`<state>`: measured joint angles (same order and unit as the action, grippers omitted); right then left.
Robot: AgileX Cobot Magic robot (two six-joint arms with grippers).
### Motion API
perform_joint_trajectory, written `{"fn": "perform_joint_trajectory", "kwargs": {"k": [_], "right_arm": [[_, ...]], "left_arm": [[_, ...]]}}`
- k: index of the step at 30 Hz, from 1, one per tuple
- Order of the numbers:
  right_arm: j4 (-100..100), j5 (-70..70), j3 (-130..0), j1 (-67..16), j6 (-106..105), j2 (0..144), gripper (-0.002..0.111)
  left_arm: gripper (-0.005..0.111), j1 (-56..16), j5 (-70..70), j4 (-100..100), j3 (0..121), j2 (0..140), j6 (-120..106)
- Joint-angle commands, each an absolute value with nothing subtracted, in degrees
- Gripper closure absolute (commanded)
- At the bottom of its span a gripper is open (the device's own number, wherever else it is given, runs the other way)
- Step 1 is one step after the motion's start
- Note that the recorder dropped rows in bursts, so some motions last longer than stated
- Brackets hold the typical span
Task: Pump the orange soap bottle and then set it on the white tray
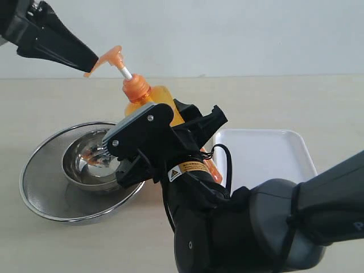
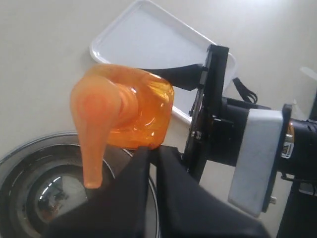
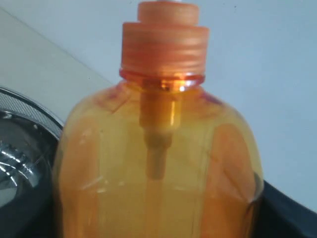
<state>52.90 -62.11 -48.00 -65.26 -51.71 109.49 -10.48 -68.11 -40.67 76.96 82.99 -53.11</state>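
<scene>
Your right gripper [image 1: 173, 124] is clamped on the bottle [image 1: 152, 95], holding it tilted off the table with its spout over the bowls [image 1: 48, 190]. The tray [image 1: 267, 153] lies just beside it. Beyond, your left gripper [image 1: 91, 59], fingers together, touches the pump head [image 1: 111, 58]. Press along the stem, not sideways, and grip firmly with the right so the bottle doesn't swing.

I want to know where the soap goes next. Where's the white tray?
In the exterior view the white tray lies on the table, right of the orange soap bottle, which is between it and the steel bowls.
</scene>
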Motion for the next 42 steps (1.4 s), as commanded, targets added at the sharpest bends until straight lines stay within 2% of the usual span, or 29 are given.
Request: {"fn": "perform_joint_trajectory", "kwargs": {"k": [1, 12, 24, 42], "right_arm": [[51.69, -65.69, -48.46, -65.15, -52.58, 108.71, 0.108], [51.69, -65.69, -48.46, -65.15, -53.25, 108.71, 0.108], [51.69, -65.69, -48.46, -65.15, -55.89, 108.71, 0.108], [51.69, -64.86, -48.46, -65.15, -57.64, 108.71, 0.108]], "left_arm": [[0.102, -10.56, -67.47, -39.86, 76.54, 86.26, -52.66], [0.102, -10.56, -62.78, -36.07, 76.65, 86.76, -51.73], [0.102, -10.56, -63.91, -42.47, 81.20, 77.44, -53.74], [0.102, -10.56, -64.82, -41.20, 81.20, 81.00, -51.00]]}}
